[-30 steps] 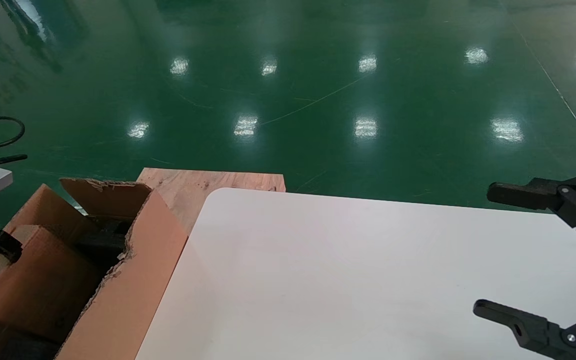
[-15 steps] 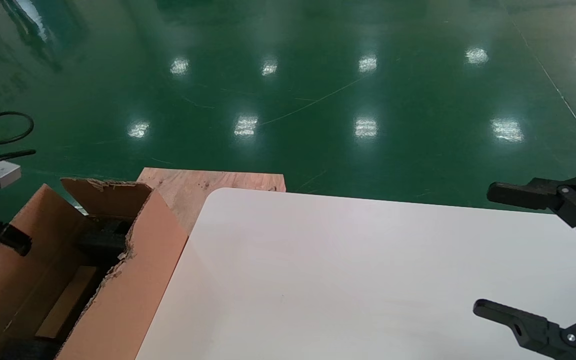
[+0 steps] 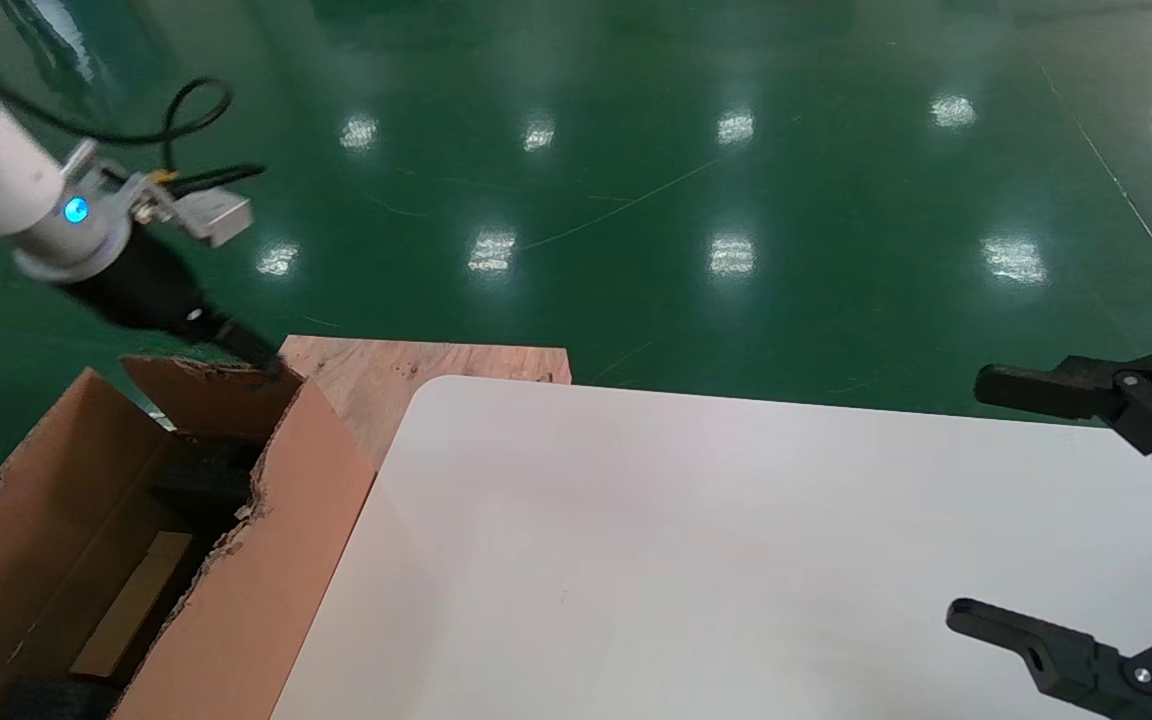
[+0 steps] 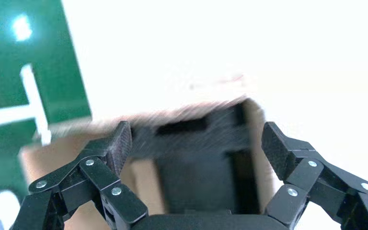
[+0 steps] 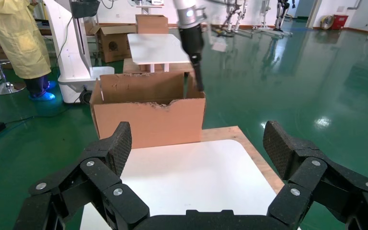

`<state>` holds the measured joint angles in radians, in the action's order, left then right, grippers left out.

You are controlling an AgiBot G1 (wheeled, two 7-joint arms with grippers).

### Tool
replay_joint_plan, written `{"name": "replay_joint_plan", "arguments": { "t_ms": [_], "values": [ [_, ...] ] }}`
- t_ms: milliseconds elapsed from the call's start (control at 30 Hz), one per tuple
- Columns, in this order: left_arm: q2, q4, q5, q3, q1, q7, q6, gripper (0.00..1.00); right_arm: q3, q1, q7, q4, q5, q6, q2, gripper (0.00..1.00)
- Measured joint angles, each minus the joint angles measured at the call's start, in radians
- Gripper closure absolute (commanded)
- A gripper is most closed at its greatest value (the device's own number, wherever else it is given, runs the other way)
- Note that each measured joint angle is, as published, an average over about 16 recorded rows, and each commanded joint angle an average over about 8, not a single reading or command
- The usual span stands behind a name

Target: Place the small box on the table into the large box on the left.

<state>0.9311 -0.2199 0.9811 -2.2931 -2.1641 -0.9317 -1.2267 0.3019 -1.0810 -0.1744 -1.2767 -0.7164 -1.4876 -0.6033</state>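
Observation:
The large box (image 3: 266,560) stands left of the white table (image 3: 686,540), flaps up and interior dark. The small box (image 3: 131,605) lies flat on its floor, with only a pale brown face showing. My left gripper (image 3: 256,358) hangs over the box's far flap, clear of the small box. In the left wrist view this gripper (image 4: 196,139) is open and empty, looking down into the large box (image 4: 254,120). My right gripper (image 3: 971,498) is parked open over the table's right side. From the right wrist, it (image 5: 196,143) faces the large box (image 5: 148,120) across the table (image 5: 187,172).
A bare plywood board (image 3: 406,365) juts out behind the table's rounded corner. Glossy green floor lies beyond. In the right wrist view, a person in a yellow coat (image 5: 19,43), a white machine base (image 5: 76,57) and another table (image 5: 155,48) stand behind the large box.
The small box went from the large box's mouth down to its floor. My left gripper let go of it, then swung to the far flap. The right arm stayed put.

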Motion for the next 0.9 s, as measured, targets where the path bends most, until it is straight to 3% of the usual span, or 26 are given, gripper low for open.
{"name": "replay_joint_plan", "arguments": {
  "t_ms": [533, 700, 900],
  "values": [
    [0.002, -0.355, -0.052, 0.047, -0.159, -0.108, -0.009, 0.0, 0.0, 0.0, 0.0, 0.0, 0.0, 0.0, 0.0, 0.0],
    [-0.011, -0.402, -0.063, 0.099, -0.14, -0.1, -0.015, 0.0, 0.0, 0.0, 0.0, 0.0, 0.0, 0.0, 0.0, 0.0],
    [-0.033, -0.449, -0.076, 0.226, -0.06, -0.044, -0.032, 0.0, 0.001, 0.0, 0.001, 0.001, 0.001, 0.0, 0.0, 0.0]
  ]
}}
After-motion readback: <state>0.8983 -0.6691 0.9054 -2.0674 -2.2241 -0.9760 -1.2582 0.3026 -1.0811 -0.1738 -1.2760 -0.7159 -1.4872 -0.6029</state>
